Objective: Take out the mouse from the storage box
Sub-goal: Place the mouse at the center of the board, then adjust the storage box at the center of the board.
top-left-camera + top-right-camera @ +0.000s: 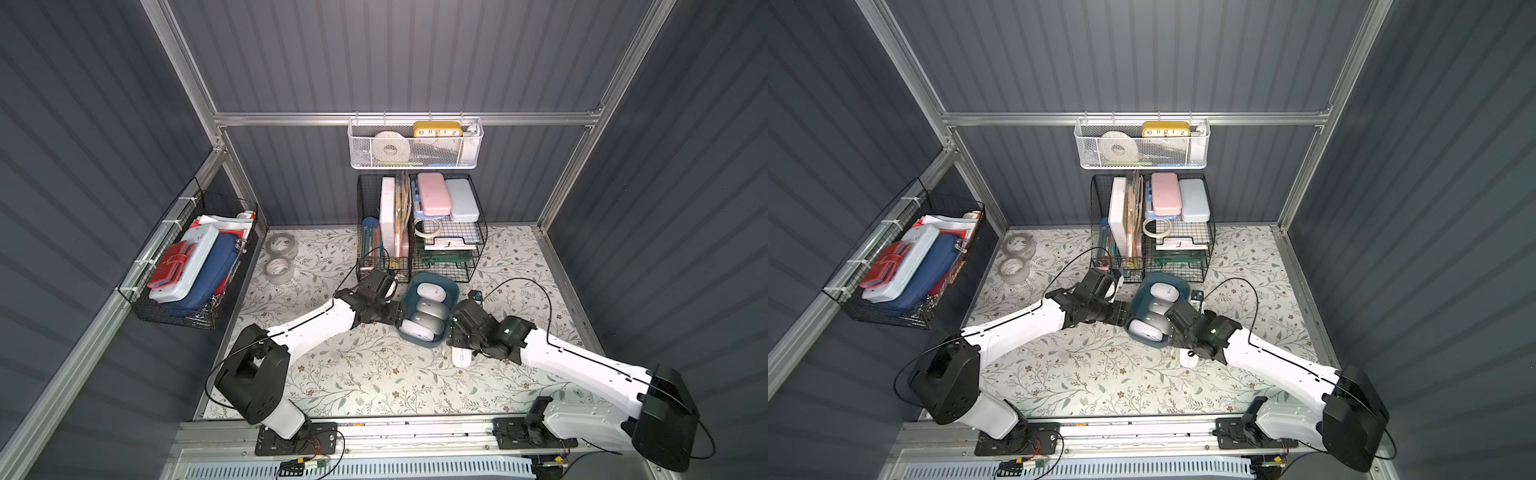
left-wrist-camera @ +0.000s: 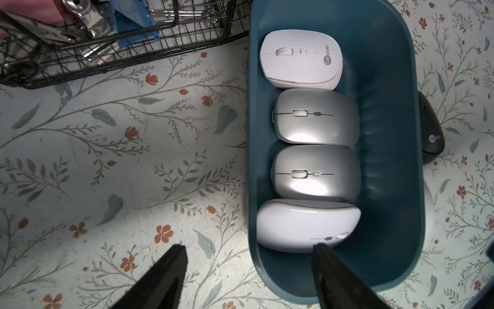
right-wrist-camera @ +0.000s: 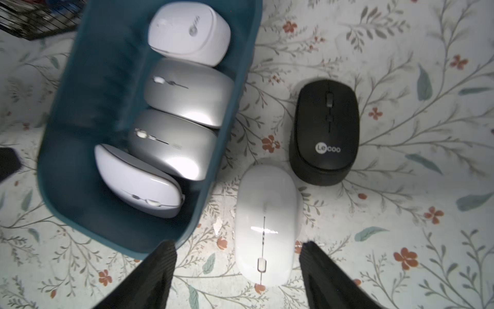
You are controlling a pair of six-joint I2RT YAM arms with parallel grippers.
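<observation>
The dark teal storage box (image 1: 424,343) (image 2: 387,133) (image 3: 88,107) lies mid-table with several mice in a row inside: a white one (image 2: 300,60), two silver ones (image 2: 315,117) and a pale one (image 2: 307,224) nearest my left gripper. My left gripper (image 2: 250,247) (image 1: 401,313) is open and straddles the box's near wall, one finger inside beside the pale mouse. A white mouse (image 3: 267,214) (image 1: 461,357) and a black mouse (image 3: 326,128) lie on the table outside the box. My right gripper (image 3: 238,243) is open over the white one, fingers apart from its sides.
Black wire-mesh organisers (image 1: 419,232) stand directly behind the box. Two tape rolls (image 1: 280,247) lie at the back left. A wire basket (image 1: 187,266) hangs on the left wall and a white perforated basket (image 1: 415,145) on the back rail.
</observation>
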